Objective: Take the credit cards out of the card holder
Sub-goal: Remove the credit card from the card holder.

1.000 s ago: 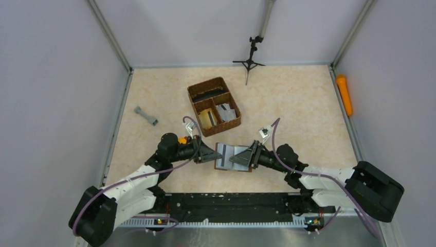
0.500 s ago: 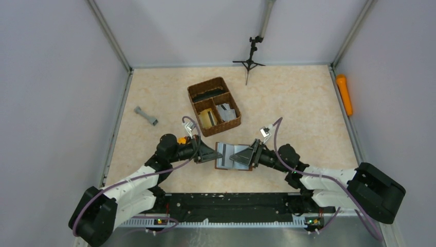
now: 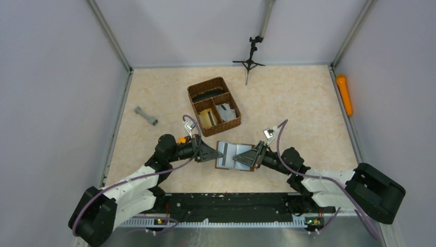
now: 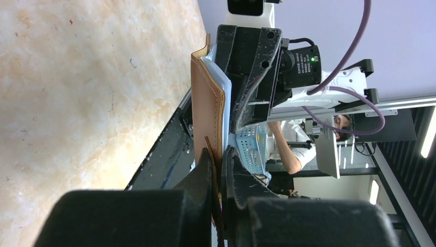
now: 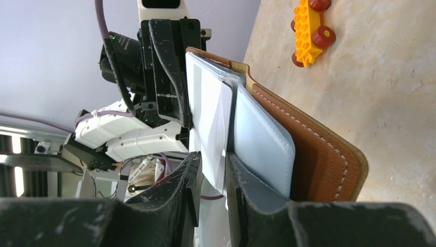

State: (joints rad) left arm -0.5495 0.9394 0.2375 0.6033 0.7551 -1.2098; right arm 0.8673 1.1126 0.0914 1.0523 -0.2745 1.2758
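Observation:
The brown leather card holder (image 3: 232, 156) is held open above the table between both arms, its grey-silver inside facing up. My left gripper (image 3: 210, 153) is shut on its left edge; the left wrist view shows the leather (image 4: 206, 105) pinched between the left gripper's (image 4: 221, 157) jaws. My right gripper (image 3: 250, 156) reaches over the right half. In the right wrist view a pale credit card (image 5: 210, 116) sticks out of a grey pocket (image 5: 262, 144). It runs between the right gripper's (image 5: 213, 160) jaws, which are drawn in against it.
A brown woven basket (image 3: 225, 126) with compartments stands just beyond the card holder. A yellow toy brick with red wheels (image 5: 310, 28) lies near the left wrist. A grey dumbbell-shaped piece (image 3: 146, 116) lies to the left. An orange object (image 3: 344, 94) lies along the right wall and a black tripod (image 3: 249, 60) stands at the back.
The right gripper's jaws have narrowed onto the card, and its wrist has shifted slightly right and lifted. The left gripper and the card holder have also lifted slightly.

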